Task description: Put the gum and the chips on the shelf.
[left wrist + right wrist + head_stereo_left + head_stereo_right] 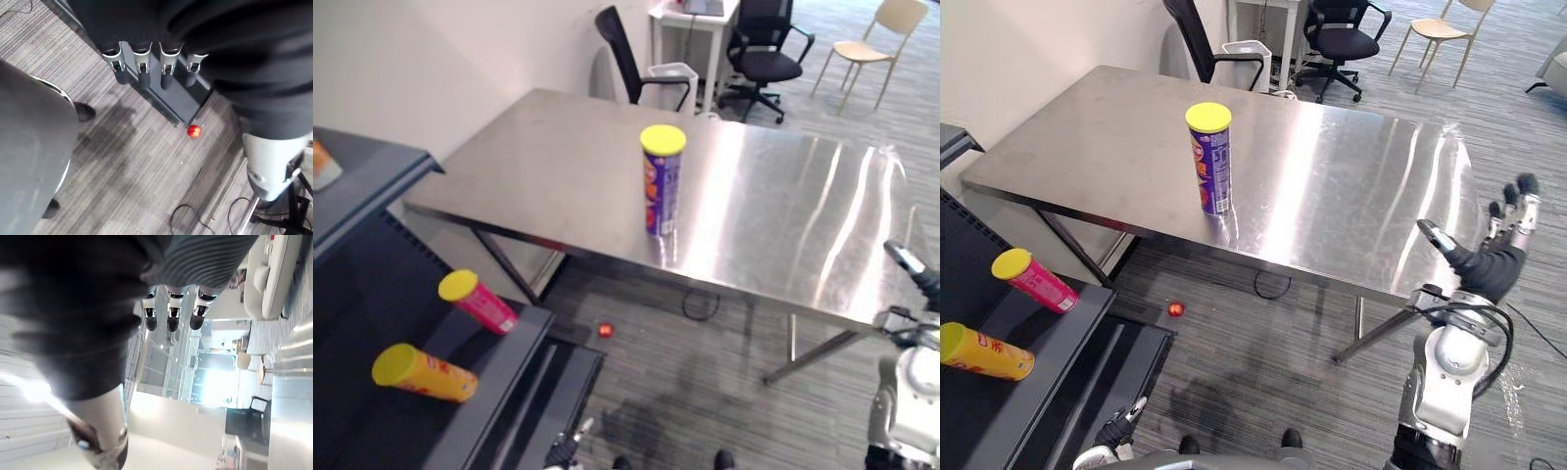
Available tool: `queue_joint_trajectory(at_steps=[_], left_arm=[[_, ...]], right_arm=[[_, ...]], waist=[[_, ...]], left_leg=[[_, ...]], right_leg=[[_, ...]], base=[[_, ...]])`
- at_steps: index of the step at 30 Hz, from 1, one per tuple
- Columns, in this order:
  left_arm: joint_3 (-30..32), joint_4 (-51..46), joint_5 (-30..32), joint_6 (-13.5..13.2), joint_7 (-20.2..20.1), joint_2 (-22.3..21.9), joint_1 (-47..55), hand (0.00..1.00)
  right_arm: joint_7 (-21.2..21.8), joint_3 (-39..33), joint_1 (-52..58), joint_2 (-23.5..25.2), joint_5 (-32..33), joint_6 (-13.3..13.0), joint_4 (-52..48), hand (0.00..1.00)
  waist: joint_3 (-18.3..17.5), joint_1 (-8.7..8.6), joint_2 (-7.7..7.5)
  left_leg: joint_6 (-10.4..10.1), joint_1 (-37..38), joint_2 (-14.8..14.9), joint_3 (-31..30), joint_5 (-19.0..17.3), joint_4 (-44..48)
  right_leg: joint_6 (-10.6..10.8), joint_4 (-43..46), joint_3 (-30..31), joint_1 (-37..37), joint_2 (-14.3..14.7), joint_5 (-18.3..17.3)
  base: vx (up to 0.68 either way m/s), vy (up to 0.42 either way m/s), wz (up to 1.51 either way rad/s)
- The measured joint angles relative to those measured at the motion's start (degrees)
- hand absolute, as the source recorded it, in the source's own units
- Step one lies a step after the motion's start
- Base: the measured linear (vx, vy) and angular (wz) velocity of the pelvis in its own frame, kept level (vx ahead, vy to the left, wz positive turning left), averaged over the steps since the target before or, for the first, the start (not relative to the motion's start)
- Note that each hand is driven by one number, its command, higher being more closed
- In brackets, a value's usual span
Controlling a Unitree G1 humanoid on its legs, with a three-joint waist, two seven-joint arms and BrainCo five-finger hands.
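Note:
A purple chips can (662, 181) with a yellow lid stands upright near the front edge of the steel table (783, 206). On the dark shelf (504, 387) at the left stand a pink can (478, 302) and a yellow can (423, 372), both upright. A small red round thing (194, 130) rests on the floor by the shelf's corner. My right hand (1489, 269) is raised beside the table's near right edge, fingers (168, 316) straight, holding nothing. My left hand (1121, 426) hangs low by the shelf's front, fingers (142, 68) straight and pointing at the floor.
An upper shelf level (362, 186) at far left carries an orange item (321, 162). Behind the table are black office chairs (764, 49), a white bin (671, 83), a white desk (690, 24) and a beige chair (876, 44). Grey carpet runs under the table.

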Motion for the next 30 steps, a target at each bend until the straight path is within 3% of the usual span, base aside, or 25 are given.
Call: queue_joint_trajectory(at_steps=[7, 9, 16, 21, 30], left_arm=[[-0.01, -0.66, -0.04, -0.53, -0.28, 0.03, 0.12, 0.0], [-0.08, -1.68, -0.1, -0.53, -0.24, -0.12, 0.11, 0.0], [-0.07, -2.52, -0.23, -0.57, -0.23, -0.12, 0.11, 0.0], [-0.91, -3.53, -0.53, -0.57, -0.18, -0.05, -0.13, 0.0], [-1.24, -4.49, -0.53, -0.63, -0.15, -0.1, -0.35, 0.0]], right_arm=[[1.03, 7.36, -8.01, -2.65, 1.52, 0.45, 7.61, 0.0], [1.04, 9.0, -10.42, -2.67, 2.95, 1.05, 10.36, 0.0], [0.99, 12.95, -17.04, -3.19, 3.58, 1.94, 16.15, 0.0], [1.91, 16.57, -20.5, -4.16, 4.79, 2.91, 21.15, 0.0], [2.16, 19.87, -27.42, -4.62, 5.17, 4.09, 26.31, 0.0]], waist=[[0.19, 0.59, -0.39], [0.34, 1.84, -0.63], [1.2, 2.4, -0.79], [1.62, 3.86, -0.87], [2.97, 4.35, -0.87]], left_leg=[[0.36, -0.81, -0.66, -3.02, 1.74, -1.56], [0.32, -0.78, -0.58, -3.31, 2.31, -2.16], [0.34, -1.16, -0.74, -5.99, 3.64, -3.49], [0.37, -1.89, -1.22, -6.66, 4.29, -3.83], [0.28, -2.13, -0.81, -7.65, 4.81, -4.38]], right_leg=[[0.0, 0.24, -2.77, 0.12, -0.5, 0.0], [0.0, 0.26, -3.07, 0.04, -0.41, 0.0], [0.0, 0.51, -5.74, 0.43, -0.45, -0.01], [0.01, -0.01, -6.35, 0.25, -0.44, -0.02], [0.01, -0.06, -7.27, 0.31, -0.35, -0.01]], base=[[-0.01, -0.005, 0.22], [-0.02, -0.03, 0.13], [-0.03, -0.026, 0.19], [-0.01, -0.01, 0.07], [-0.01, -0.018, 0.05]])
